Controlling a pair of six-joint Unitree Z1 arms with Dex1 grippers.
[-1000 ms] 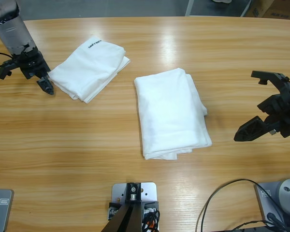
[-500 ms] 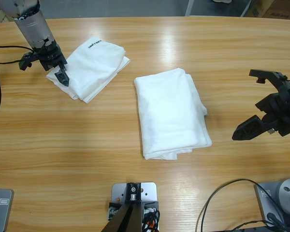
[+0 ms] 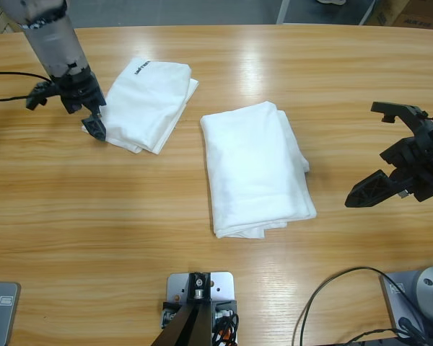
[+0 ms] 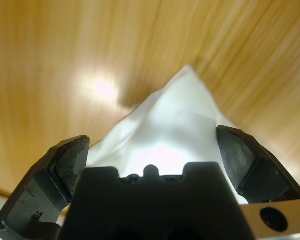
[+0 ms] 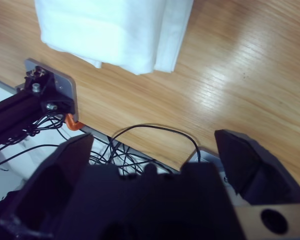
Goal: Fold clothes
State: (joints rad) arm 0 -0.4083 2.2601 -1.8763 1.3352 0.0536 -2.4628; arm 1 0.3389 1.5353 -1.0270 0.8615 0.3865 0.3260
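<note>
The right gripper (image 5: 150, 165) has its two black jaws spread wide, with nothing between them. Beyond it, a folded white T-shirt (image 5: 115, 30) lies on the wooden table (image 5: 240, 75). Past the table's edge, black cables (image 5: 140, 145) run beside a grey metal plate (image 5: 52, 87).

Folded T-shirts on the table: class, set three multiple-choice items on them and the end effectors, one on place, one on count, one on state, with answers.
1. Where is the left end effector?
A. at the lettered T-shirt's edge
B. over the middle T-shirt
C. off the table

2. How many T-shirts lie there?
A. one
B. two
C. three

3. How is the right end effector?
A. shut on cloth
B. open, holding nothing
C. shut, empty

Answers: 1 A, white cloth sits between its jaws in the left wrist view. 2 B, two white bundles. 3 B, jaws apart over bare wood.
</note>
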